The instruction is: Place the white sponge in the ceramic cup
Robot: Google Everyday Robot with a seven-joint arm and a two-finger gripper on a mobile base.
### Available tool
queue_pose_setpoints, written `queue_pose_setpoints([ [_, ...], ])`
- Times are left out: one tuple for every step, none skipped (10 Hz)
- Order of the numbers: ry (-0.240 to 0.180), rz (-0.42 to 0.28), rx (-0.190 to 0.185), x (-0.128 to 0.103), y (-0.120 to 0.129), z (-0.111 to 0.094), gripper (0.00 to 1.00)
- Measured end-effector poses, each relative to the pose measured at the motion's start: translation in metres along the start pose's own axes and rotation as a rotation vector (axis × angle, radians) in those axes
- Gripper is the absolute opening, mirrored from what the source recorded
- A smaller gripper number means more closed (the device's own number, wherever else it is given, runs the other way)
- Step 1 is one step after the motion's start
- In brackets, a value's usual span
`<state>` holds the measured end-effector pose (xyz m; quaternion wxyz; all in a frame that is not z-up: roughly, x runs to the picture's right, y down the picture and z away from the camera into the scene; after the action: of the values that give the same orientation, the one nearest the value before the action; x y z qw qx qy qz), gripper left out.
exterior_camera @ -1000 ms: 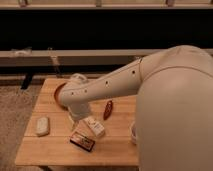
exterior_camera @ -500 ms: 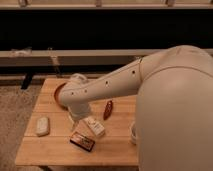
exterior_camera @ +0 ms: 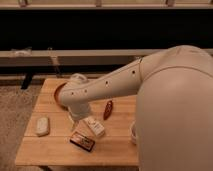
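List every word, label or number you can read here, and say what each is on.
No text can be read.
Label on the bottle: too blurred to read.
Print on the box: too blurred to read.
The gripper, low over the bottle and box, shows no text.

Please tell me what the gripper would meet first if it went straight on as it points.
Probably the table, close beside the white bottle: the gripper points down there, over mid-table. Depth is unclear.
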<state>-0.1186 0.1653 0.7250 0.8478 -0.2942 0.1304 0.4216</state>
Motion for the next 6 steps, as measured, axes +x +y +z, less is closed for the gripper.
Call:
queue_pose_setpoints([
  [0.000,0.000,0.000,0.000,0.000,0.000,0.80],
  [0.000,0.000,0.000,0.000,0.000,0.000,0.80],
  [0.000,0.000,0.000,0.000,0.000,0.000,0.80],
  [0.001,-0.001,0.002,0.000,0.000,0.000,0.80],
  [0.004,-0.007,0.008,-0.002,0.004,0.000,0.80],
  [0.005,-0.012,0.010,-0.010,0.018,-0.001,0.80],
])
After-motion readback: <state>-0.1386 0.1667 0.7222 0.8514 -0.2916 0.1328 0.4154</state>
